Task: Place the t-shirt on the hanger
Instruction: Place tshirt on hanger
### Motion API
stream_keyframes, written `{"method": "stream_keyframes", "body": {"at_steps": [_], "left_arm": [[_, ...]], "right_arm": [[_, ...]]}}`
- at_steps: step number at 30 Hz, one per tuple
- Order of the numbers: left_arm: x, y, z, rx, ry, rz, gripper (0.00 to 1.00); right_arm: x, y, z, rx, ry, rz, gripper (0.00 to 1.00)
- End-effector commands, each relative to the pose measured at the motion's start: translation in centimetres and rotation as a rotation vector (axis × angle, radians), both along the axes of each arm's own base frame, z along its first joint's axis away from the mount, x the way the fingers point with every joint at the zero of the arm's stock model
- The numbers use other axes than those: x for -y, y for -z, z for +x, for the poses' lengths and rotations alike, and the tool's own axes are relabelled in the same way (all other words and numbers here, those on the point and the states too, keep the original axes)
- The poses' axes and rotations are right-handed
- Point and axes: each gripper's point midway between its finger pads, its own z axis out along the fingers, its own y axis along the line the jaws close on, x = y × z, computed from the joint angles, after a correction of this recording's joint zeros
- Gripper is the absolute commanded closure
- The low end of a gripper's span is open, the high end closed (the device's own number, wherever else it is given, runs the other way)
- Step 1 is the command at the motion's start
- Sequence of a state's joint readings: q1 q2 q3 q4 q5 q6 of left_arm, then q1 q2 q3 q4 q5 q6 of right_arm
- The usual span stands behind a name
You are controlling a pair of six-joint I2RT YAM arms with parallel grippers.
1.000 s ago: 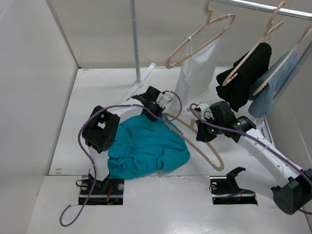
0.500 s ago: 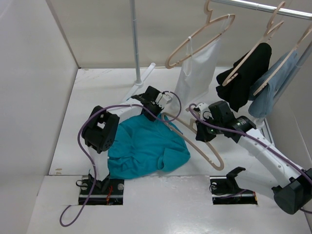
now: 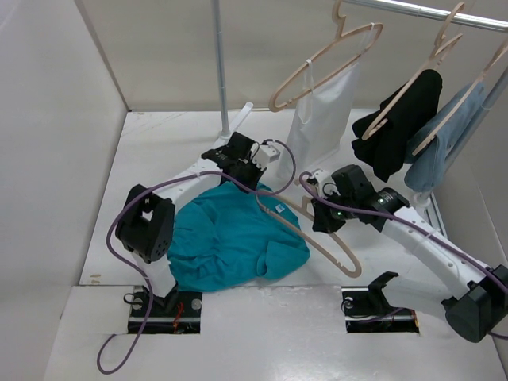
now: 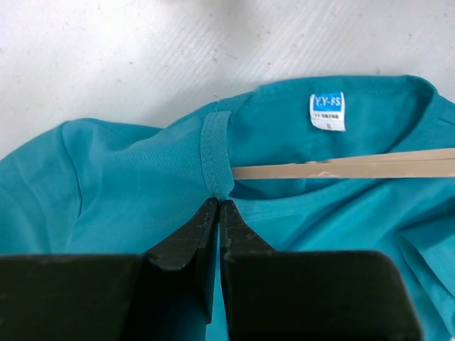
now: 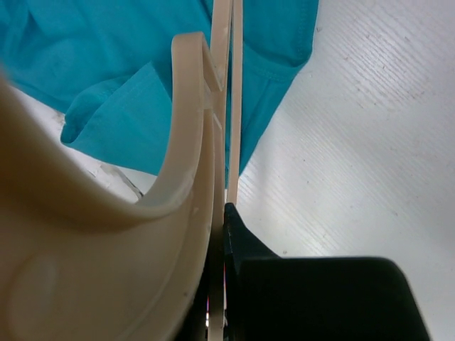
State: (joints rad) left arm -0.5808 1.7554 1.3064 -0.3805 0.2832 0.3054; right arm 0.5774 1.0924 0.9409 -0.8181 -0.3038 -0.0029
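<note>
The teal t-shirt (image 3: 230,246) lies crumpled on the table in front of the left arm. My left gripper (image 3: 252,178) is shut on its collar, pinching the neck seam (image 4: 217,186) between the fingertips. The white neck label (image 4: 327,111) faces up. One arm of the pale wooden hanger (image 3: 337,250) reaches into the neck opening (image 4: 341,168), under the collar's back edge. My right gripper (image 3: 321,216) is shut on the hanger (image 5: 192,142) near its hook, with one black finger (image 5: 245,245) pressed to the wood; the other finger is hidden behind it.
A metal rack pole (image 3: 221,71) stands at the back. From the rail hang a hanger with a white top (image 3: 321,111), one with a black garment (image 3: 397,119) and a pale blue garment (image 3: 444,143). Walls close in left and behind.
My left gripper has closed on the collar and lifted it a little, its elbow swinging left. The right gripper has pushed the hanger slightly left into the neck.
</note>
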Motion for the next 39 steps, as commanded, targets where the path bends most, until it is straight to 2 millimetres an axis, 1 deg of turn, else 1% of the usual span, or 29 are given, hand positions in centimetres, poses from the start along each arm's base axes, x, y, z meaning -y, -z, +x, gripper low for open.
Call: {"method": "stream_keyframes", "body": {"at_steps": [1,2,4,5,7,8,9,10,11,14,15,16,18,19,20,21,22,23,24,25,26,29,30,31,35,36,37,38,39], "left_arm": [[0.0,-3.0,-0.5,0.011,0.021,-0.051,1.0],[0.2,-3.1,-0.6,0.01,0.037,-0.057,1.0],[0.1,-3.4,-0.9,0.011,0.049,-0.06,1.0],[0.1,-3.8,-0.9,0.019,0.05,-0.065,1.0],[0.1,-3.7,-1.2,0.006,0.055,-0.066,1.0],[0.1,-4.1,-1.2,0.014,0.055,-0.07,1.0],[0.2,-4.1,-1.3,0.009,0.061,-0.078,1.0],[0.5,-4.5,-1.3,0.013,0.067,-0.089,1.0],[0.8,-5.3,-1.2,0.02,0.065,-0.111,1.0],[1.8,-7.2,-2.3,0.003,0.081,-0.179,1.0],[1.9,-8.5,-2.4,0.019,0.068,-0.203,1.0],[2.0,-9.1,-2.6,0.019,0.069,-0.219,1.0],[1.5,-8.6,-3.6,0.004,0.074,-0.218,1.0],[1.3,-9.1,-4.3,0.003,0.082,-0.229,1.0],[0.9,-9.1,-4.8,0.003,0.093,-0.217,1.0],[0.6,-8.6,-5.6,-0.015,0.108,-0.214,1.0],[0.3,-9.3,-6.2,-0.004,0.122,-0.222,1.0],[0.4,-9.7,-6.7,-0.003,0.142,-0.233,1.0],[0.2,-9.5,-7.3,-0.018,0.148,-0.234,1.0],[0.3,-10.0,-7.5,-0.015,0.157,-0.248,1.0],[0.4,-10.4,-7.8,-0.013,0.167,-0.261,1.0],[0.5,-11.3,-8.3,0.001,0.194,-0.287,1.0],[0.5,-11.2,-8.6,-0.008,0.209,-0.288,1.0],[0.4,-10.6,-9.2,-0.018,0.232,-0.269,1.0],[-0.5,-9.1,-12.1,-0.075,0.32,-0.264,1.0],[-0.2,-9.0,-12.7,-0.053,0.378,-0.259,1.0],[-0.5,-8.9,-13.3,-0.053,0.399,-0.257,1.0],[-0.3,-8.5,-13.7,-0.048,0.432,-0.247,1.0],[-0.6,-8.1,-14.3,-0.055,0.455,-0.245,0.97]], "right_arm": [[-2.0,-2.3,1.2,0.082,-0.045,0.096,1.0],[-2.4,-2.7,1.5,0.099,-0.051,0.115,1.0],[-3.0,-2.6,1.6,0.091,-0.067,0.121,1.0],[-3.2,-2.6,1.3,0.091,-0.079,0.122,1.0],[-4.2,-3.4,0.9,0.093,-0.118,0.144,1.0],[-4.7,-3.7,0.7,0.092,-0.127,0.162,1.0],[-5.3,-4.2,0.9,0.103,-0.134,0.194,1.0],[-5.6,-3.5,0.4,0.085,-0.144,0.201,1.0],[-5.9,-3.7,0.3,0.082,-0.133,0.229,1.0],[-6.9,-3.8,1.2,0.116,-0.137,0.267,1.0],[-7.0,-3.1,1.4,0.109,-0.136,0.262,1.0],[-7.3,-3.8,2.4,0.143,-0.12,0.29,1.0],[-7.6,-3.5,3.3,0.143,-0.106,0.304,1.0],[-8.0,-3.7,3.6,0.157,-0.115,0.321,1.0],[-7.9,-3.6,4.2,0.16,-0.102,0.321,1.0],[-8.1,-3.4,4.5,0.152,-0.101,0.316,1.0],[-8.3,-3.8,5.1,0.17,-0.095,0.319,1.0],[-8.4,-3.5,5.6,0.182,-0.096,0.309,1.0],[-9.0,-3.6,5.7,0.187,-0.107,0.315,1.0],[-9.3,-2.7,6.2,0.177,-0.112,0.301,1.0],[-9.8,-3.2,7.0,0.206,-0.115,0.32,1.0],[-11.0,-2.6,7.7,0.196,-0.124,0.33,1.0],[-11.4,-2.7,8.2,0.212,-0.126,0.341,1.0],[-11.5,-2.9,8.3,0.221,-0.127,0.346,1.0],[-11.7,-3.5,9.7,0.261,-0.091,0.347,1.0],[-11.9,-3.4,10.0,0.265,-0.091,0.349,1.0],[-12.0,-3.7,10.4,0.288,-0.083,0.355,1.0],[-12.3,-3.9,10.4,0.3,-0.085,0.357,1.0],[-12.6,-3.7,10.4,0.309,-0.101,0.355,1.0]]}}
